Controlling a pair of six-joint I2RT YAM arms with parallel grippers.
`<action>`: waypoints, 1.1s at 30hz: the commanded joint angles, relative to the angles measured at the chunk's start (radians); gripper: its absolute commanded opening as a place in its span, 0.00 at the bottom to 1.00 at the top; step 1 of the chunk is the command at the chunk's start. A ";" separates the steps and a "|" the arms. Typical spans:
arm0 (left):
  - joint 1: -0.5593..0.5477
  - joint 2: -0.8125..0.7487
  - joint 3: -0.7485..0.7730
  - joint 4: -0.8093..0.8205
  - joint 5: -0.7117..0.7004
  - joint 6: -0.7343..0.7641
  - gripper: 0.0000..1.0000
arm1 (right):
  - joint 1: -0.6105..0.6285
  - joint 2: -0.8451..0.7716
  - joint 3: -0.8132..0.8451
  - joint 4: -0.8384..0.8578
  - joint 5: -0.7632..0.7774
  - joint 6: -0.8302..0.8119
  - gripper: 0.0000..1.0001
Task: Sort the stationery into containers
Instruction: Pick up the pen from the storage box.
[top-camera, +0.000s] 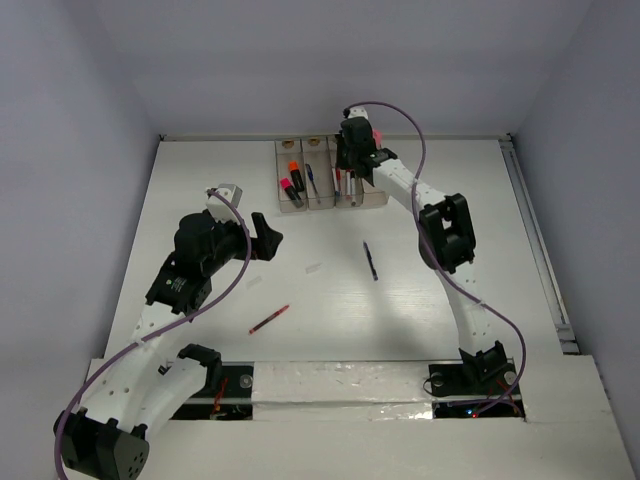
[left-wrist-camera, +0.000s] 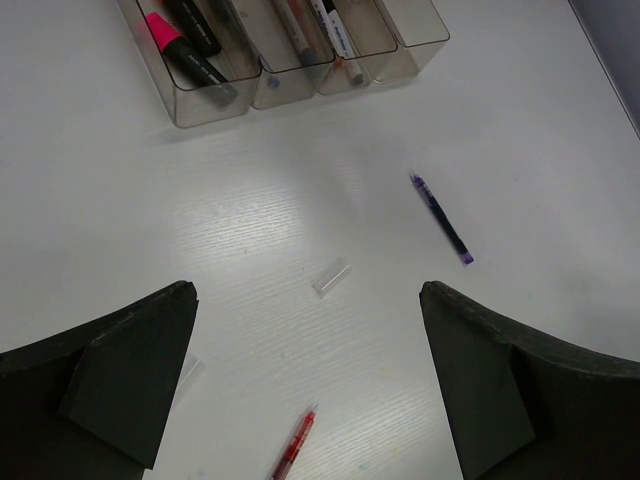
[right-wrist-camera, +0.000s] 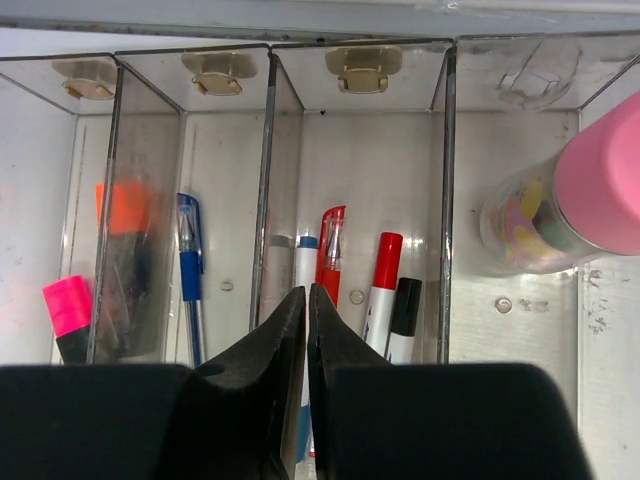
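The containers (top-camera: 378, 200) stand in a row at the back of the table. In the right wrist view the containers (right-wrist-camera: 447, 200) hold a pink highlighter (right-wrist-camera: 68, 305), an orange highlighter (right-wrist-camera: 125, 210), a blue pen (right-wrist-camera: 190, 260), a red pen (right-wrist-camera: 332, 240), white markers (right-wrist-camera: 385, 270) and a pink-capped glue stick (right-wrist-camera: 600, 190). My right gripper (right-wrist-camera: 308, 295) hangs shut and empty over the third bin. A red pen (top-camera: 268, 320) and a dark blue pen (top-camera: 371, 260) lie loose on the table. My left gripper (left-wrist-camera: 308, 300) is open above the table, with the red pen (left-wrist-camera: 295, 445) well below it and further to the front.
A small clear plastic piece (left-wrist-camera: 331, 277) lies on the table between the two loose pens, and another (left-wrist-camera: 185, 375) shows by my left finger. The white walls enclose the table on three sides. Purple cables run along both arms.
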 joint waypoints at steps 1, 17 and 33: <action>0.004 -0.004 0.000 0.038 0.007 0.007 0.93 | -0.002 -0.022 0.022 -0.015 0.007 0.010 0.11; 0.004 0.002 0.000 0.040 0.013 0.004 0.93 | -0.011 0.084 0.068 -0.068 -0.035 0.027 0.22; 0.004 -0.007 0.000 0.046 0.023 0.001 0.93 | -0.011 0.137 0.098 -0.171 -0.044 0.033 0.27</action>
